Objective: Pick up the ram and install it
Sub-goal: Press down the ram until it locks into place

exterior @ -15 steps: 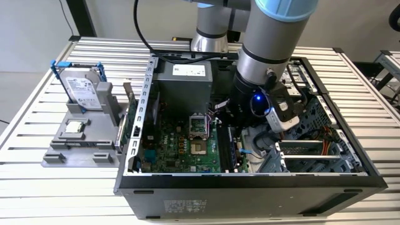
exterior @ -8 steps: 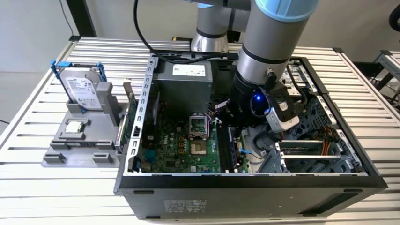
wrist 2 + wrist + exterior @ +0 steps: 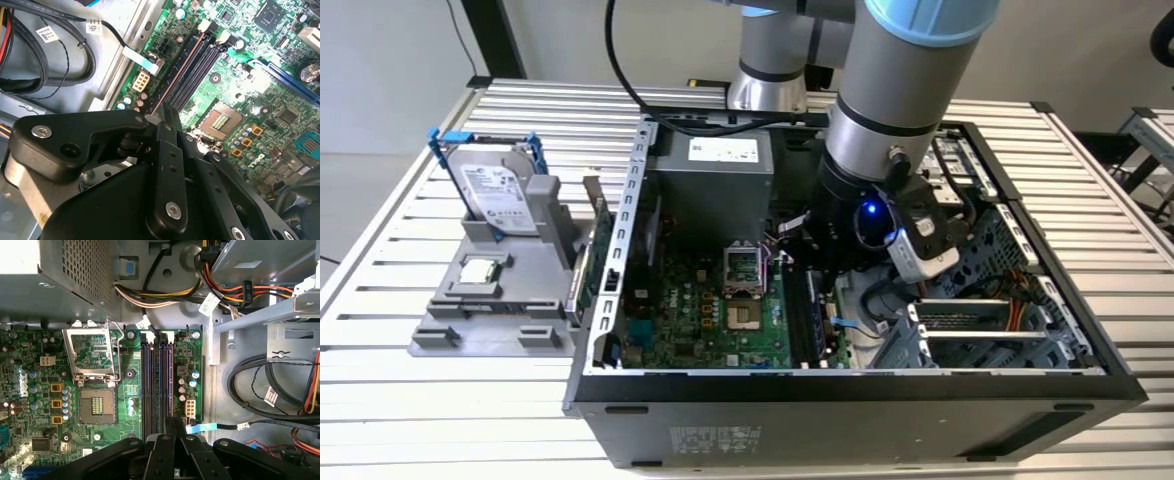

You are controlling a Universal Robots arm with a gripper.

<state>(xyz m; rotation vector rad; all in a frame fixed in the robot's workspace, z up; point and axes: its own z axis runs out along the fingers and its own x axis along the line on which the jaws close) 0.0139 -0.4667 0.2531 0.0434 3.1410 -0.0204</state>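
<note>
In the second wrist view the ram [image 3: 176,76] shows edge-on as a long thin stick with a pinkish top edge. It lies along the black memory slots [image 3: 197,70], in line with the slot nearest the case wall. My gripper [image 3: 156,120] is shut on the ram's near end, black fingers [image 3: 167,150] pressed together. The first wrist view looks straight down on the gripper [image 3: 170,426] above the slots [image 3: 157,380], beside the open processor socket [image 3: 95,405]. In the exterior view the gripper [image 3: 827,265] reaches into the open computer case [image 3: 854,385], over the slots [image 3: 811,320].
Cable bundles [image 3: 260,390] and a drive cage [image 3: 981,325] crowd the case on the exterior view's right. The power supply [image 3: 714,175] stands at the back. Outside the case, a grey fixture [image 3: 494,310] holds a hard drive in a blue frame [image 3: 500,190] and a processor chip [image 3: 480,268].
</note>
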